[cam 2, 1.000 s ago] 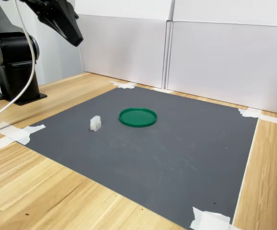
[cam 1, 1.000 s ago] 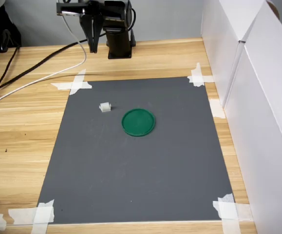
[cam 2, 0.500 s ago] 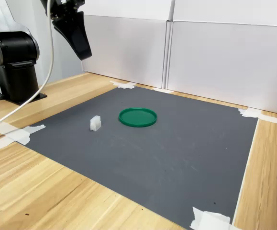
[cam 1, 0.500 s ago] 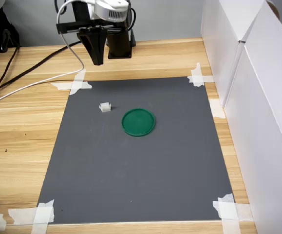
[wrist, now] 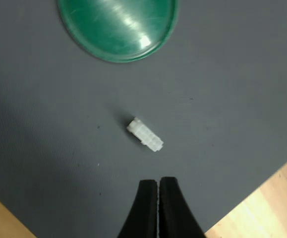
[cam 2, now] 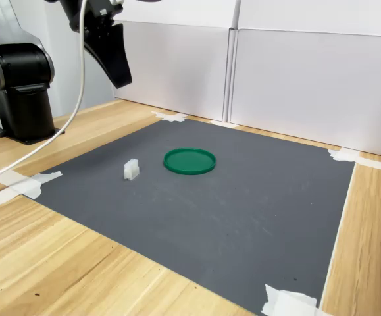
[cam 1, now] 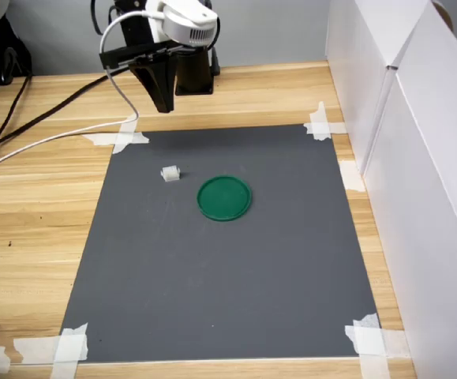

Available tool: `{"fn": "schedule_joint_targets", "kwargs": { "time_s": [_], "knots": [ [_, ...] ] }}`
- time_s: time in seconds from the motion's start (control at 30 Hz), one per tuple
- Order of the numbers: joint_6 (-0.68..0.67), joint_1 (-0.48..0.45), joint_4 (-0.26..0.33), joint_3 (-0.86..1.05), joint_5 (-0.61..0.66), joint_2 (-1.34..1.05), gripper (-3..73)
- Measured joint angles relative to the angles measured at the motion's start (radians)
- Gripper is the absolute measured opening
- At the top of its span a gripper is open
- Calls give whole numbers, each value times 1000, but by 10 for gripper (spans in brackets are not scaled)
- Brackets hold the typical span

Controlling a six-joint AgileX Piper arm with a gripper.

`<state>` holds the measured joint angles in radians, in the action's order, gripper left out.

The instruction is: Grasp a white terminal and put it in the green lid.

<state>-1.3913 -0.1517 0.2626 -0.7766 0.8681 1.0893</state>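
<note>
- The white terminal (cam 1: 170, 174) lies on its side on the dark mat (cam 1: 228, 284), toward the mat's far edge, nearer the far-left corner in the first exterior view.
- The green lid (cam 1: 224, 197) sits just beside it, not touching, with nothing in it.
- Nothing is grasped yet; pickup and placing both remain.
- The gripper (wrist: 158, 196) hangs above the mat's far edge, jaws pressed together and holding nothing.

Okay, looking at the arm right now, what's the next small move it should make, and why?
Probably open the gripper and lower it toward the white terminal. In the wrist view its fingers are pressed together, and in both exterior views it hangs well above the grey mat. The terminal lies on the mat, apart from the green lid, which holds nothing yet.
</note>
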Motion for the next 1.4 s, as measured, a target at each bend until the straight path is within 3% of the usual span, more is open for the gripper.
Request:
{"fn": "schedule_joint_targets", "kwargs": {
  "time_s": [0.17,0.27,0.6,0.73,0.83,1.1,1.4],
  "knots": [
    [-147,0,-25,-1,3,43,10],
    [-161,0,-49,-13,7,66,78],
    [-56,0,-68,-117,8,146,548],
    [-56,0,-63,-139,1,151,671],
    [-76,0,-67,-140,13,151,699],
    [-286,0,-81,-138,126,179,704],
    [-302,0,-86,-137,82,256,705]
  ]
}}
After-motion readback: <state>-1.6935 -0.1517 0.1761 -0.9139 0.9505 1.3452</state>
